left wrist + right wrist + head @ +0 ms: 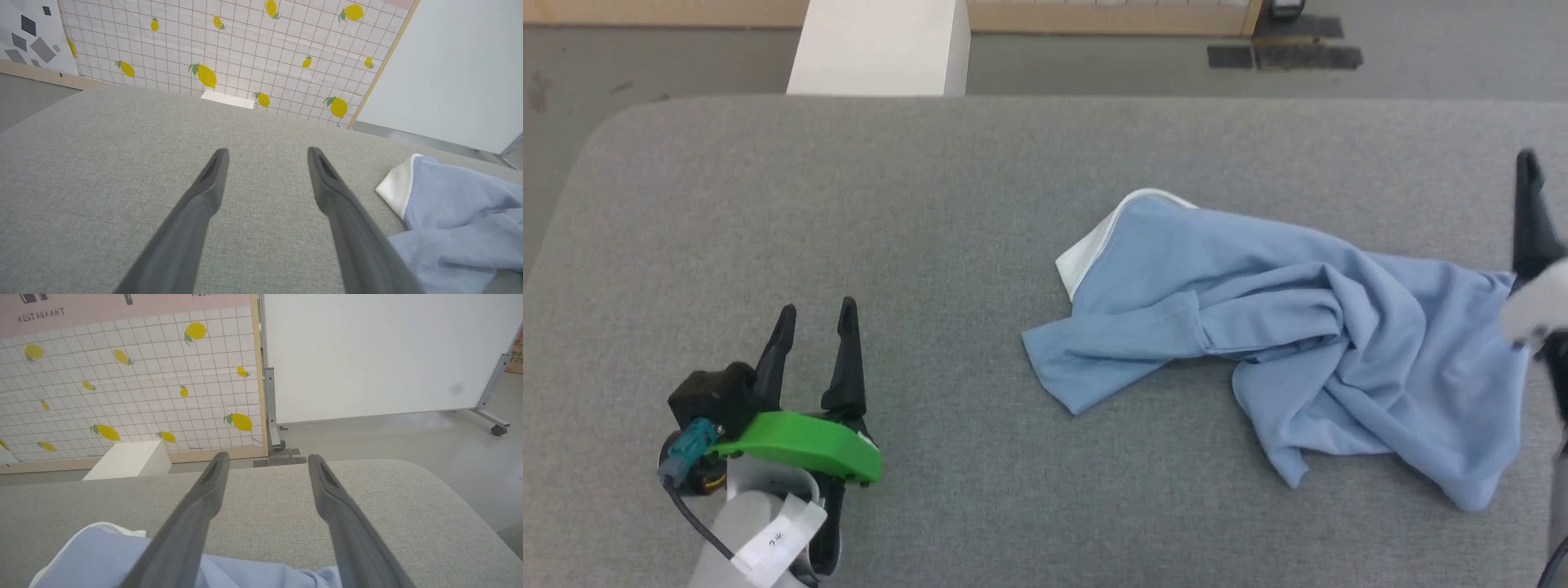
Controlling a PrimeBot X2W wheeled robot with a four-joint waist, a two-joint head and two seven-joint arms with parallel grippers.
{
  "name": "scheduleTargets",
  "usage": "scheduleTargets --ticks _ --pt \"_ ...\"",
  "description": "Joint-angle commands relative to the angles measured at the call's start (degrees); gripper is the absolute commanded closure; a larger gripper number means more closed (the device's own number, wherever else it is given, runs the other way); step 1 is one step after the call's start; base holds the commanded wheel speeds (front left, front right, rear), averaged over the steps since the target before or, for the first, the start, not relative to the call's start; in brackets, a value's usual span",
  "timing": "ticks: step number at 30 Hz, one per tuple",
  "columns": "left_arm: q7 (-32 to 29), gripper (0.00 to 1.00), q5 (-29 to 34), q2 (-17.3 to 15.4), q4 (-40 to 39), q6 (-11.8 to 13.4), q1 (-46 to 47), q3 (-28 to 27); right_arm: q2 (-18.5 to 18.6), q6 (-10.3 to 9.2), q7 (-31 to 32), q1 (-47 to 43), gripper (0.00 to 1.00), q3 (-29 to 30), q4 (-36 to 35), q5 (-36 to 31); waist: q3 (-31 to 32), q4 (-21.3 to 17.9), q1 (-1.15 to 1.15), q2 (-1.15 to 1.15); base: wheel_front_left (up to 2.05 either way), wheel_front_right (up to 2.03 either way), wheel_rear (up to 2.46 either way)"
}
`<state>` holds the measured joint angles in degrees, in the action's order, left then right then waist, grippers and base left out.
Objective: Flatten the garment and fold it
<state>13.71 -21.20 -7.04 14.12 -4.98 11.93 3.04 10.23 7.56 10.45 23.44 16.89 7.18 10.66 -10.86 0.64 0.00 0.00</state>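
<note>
The light blue T-shirt (pixel 1282 343) lies crumpled on the padded grey table (pixel 849 204), and none of it is lifted. Its right-hand edge passes under the base of the right gripper (pixel 268 457), whose two fingers stand apart with nothing between them. The cloth sits low beside and behind them rather than in the gap. From the left gripper (pixel 817 307) the shirt is off to the right and well apart. That gripper's fingers are also spread and hold nothing, with bare table beneath them.

The shirt's long axis runs crosswise, from the side facing the left gripper over to the right gripper. It slants a little, so the end toward the left gripper lies farther out than the end at the right gripper. The white neck panel (pixel 1094 245) is turned up at the end facing the left gripper. A sleeve (pixel 1094 359) just nearer than it points toward that gripper. The bulk by the right gripper is bunched into deep ridges and overlaps, and a loose flap trails toward the robot.

The step in hand looks like flattening: no fold is made and the cloth is far from flat. The next move probably needs each gripper to pinch an outer edge, the left near the sleeve or neck and the right at the flap below it. Drawing the two apart along the long axis should open the ridges. A white box (pixel 882 45) stands beyond the table, ahead of the left gripper's fingertips.
</note>
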Motion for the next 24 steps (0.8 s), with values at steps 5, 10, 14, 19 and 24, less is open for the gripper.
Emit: scheduleTargets --ticks 5,10,14,19,24 --pt "-0.07 0.0 -0.68 -0.1 -0.56 0.47 -1.3 0.61 -3.01 -0.08 -8.27 -7.73 0.0 -0.99 -1.51 -0.32 2.26 -1.02 0.0 0.0 0.0 0.0 0.0" --pt "-0.16 0.0 -0.69 0.28 -0.67 0.56 -1.5 1.55 -5.23 -0.08 -12.09 -13.05 0.0 -1.91 -0.64 -0.35 2.62 -1.06 0.0 0.0 0.0 0.0 0.0" --pt "-0.89 0.0 -0.68 0.54 -0.26 0.48 -0.95 2.63 -6.12 -0.08 -13.58 -14.75 0.0 -2.55 0.3 -0.09 2.52 -1.33 0.0 0.0 0.0 0.0 0.0" --pt "-4.41 0.0 0.06 0.64 0.79 -0.4 2.44 6.17 -6.64 -0.08 -14.24 -14.58 0.0 -2.56 0.59 0.03 1.58 -1.71 0.0 0.0 0.0 0.0 0.0" --pt "-14.81 0.0 -0.11 0.9 3.96 -1.62 11.0 12.04 -6.83 -0.08 -14.12 -13.29 0.0 -2.53 0.03 -0.59 -0.01 -1.88 0.0 0.0 0.0 0.0 0.0"
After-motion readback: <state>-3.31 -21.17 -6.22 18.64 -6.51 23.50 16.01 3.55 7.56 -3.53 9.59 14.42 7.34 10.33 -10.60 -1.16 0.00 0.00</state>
